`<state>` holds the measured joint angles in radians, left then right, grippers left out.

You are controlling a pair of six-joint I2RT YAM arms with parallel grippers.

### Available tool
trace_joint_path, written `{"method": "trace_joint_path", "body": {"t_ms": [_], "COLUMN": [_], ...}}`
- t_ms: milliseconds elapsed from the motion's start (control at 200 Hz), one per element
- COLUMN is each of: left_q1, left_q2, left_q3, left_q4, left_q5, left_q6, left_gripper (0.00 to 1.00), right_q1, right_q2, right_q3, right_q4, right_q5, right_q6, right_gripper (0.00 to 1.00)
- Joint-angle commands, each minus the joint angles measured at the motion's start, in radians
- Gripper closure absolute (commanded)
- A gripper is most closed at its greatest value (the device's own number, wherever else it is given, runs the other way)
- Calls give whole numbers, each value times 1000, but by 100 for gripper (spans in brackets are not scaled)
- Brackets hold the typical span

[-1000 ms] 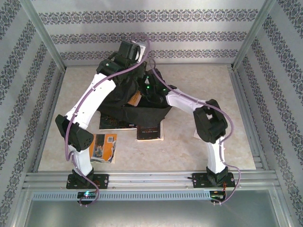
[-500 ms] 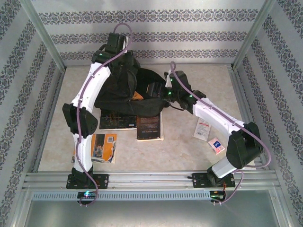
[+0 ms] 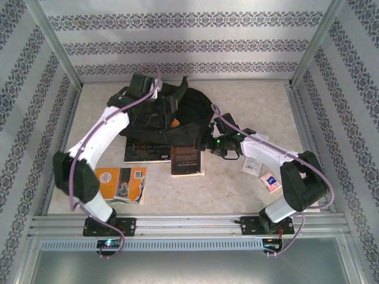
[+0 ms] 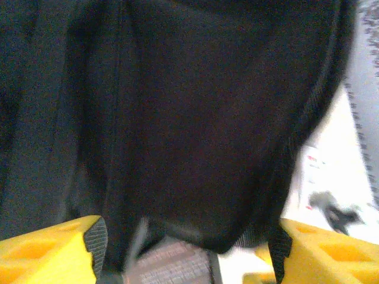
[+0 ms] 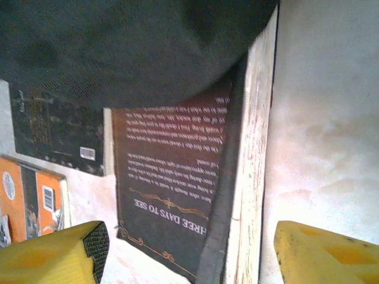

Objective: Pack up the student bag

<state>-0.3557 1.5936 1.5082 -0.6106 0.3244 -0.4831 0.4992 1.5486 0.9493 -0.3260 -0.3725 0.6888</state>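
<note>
Student bag (image 3: 192, 113) near the far edge of the counter (image 3: 231, 186), left tool (image 4: 188, 245) spread wide at its cloth — maybe touching, right tool (image 5: 190, 251) spread wide — over a dark book (image 5: 172, 189) half under the bag

1. The left arm (image 3: 103, 131) and the right arm (image 3: 266, 152) share one build, with smooth white shells on the long links and bulky black housings at the joints.
2. A lilac cable (image 3: 73, 177) runs along each arm and bows out in loose loops past the joints.
3. Each arm rises from a flat black base plate (image 3: 103, 226).
4. The left end effector (image 4: 188, 248) and the right end effector (image 5: 188, 248) carry blocky yellow fingers (image 5: 47, 257) with black ribbed pads (image 5: 98, 239) on their inner faces.
5. A small green light (image 3: 219, 142), seemingly an indicator, glows near the right wrist.
</note>
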Motion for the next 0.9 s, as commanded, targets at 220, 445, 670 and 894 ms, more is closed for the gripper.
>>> {"method": "trace_joint_path", "body": {"t_ms": [220, 445, 670, 894], "left_q1": [-161, -222, -223, -224], "left_q2": [-254, -195, -103, 2], "left_q3": [-568, -726, -775, -781], "left_q4": [259, 388, 497, 564], "left_q5": [-16, -23, -28, -22], "left_q6": [-190, -234, -244, -246], "left_gripper": [33, 48, 56, 62], "right_q1": [-5, -5, -6, -7], "right_q2": [99, 151, 187, 217], "right_q3": [-41, -35, -40, -47], "right_q4": [42, 68, 100, 130], "right_q5": [-87, -102, -129, -160], "right_q6": [28, 39, 53, 70], "right_gripper": [28, 32, 40, 47]}}
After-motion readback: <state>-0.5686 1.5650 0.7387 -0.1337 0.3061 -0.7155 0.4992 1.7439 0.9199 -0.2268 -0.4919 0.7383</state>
